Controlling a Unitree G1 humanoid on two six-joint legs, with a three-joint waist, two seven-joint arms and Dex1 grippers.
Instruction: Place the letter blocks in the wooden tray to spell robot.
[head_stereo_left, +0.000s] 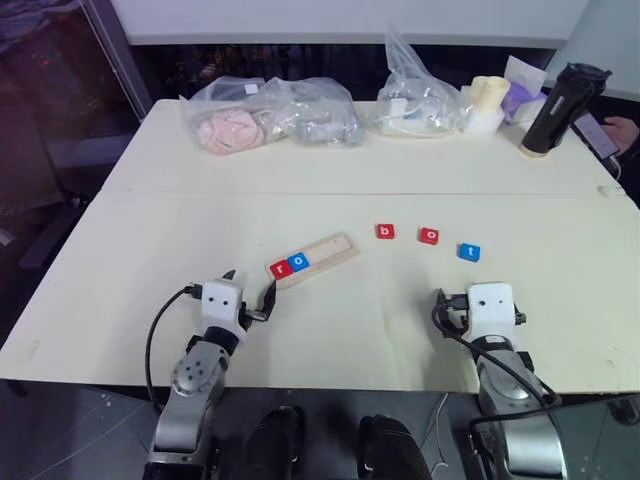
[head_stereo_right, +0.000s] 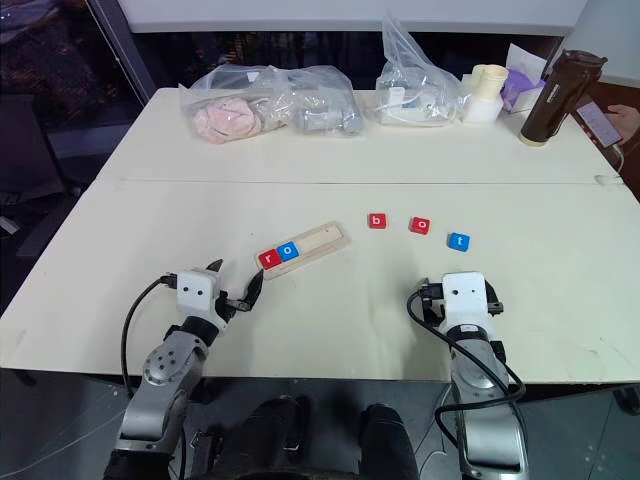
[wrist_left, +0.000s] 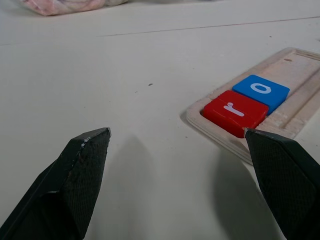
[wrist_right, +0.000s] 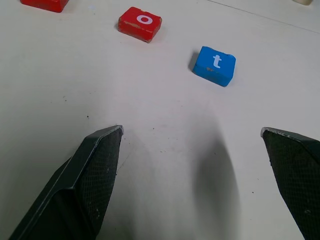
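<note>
The wooden tray (head_stereo_left: 332, 246) lies slanted on the table's middle, just ahead of my left gripper. A red "r" block (head_stereo_left: 278, 268) and a blue "o" block (head_stereo_left: 298, 262) sit side by side in its near end. To the tray's right, loose on the table, lie a red "b" block (head_stereo_left: 385, 232), a red "o" block (head_stereo_left: 430, 236) and a blue "t" block (head_stereo_left: 469, 252). My left gripper (wrist_left: 176, 131) is open and empty, close to the "r" block. The right gripper (wrist_right: 191, 130) is open and empty, a short way before the "t" block (wrist_right: 214, 65).
Along the table's far edge stand clear plastic bags (head_stereo_left: 270, 110) of soft items, another bag (head_stereo_left: 420, 95), a cream cup (head_stereo_left: 487, 100) and a dark bottle (head_stereo_left: 560, 108). A person's hand with a phone (head_stereo_left: 610, 132) shows at the far right.
</note>
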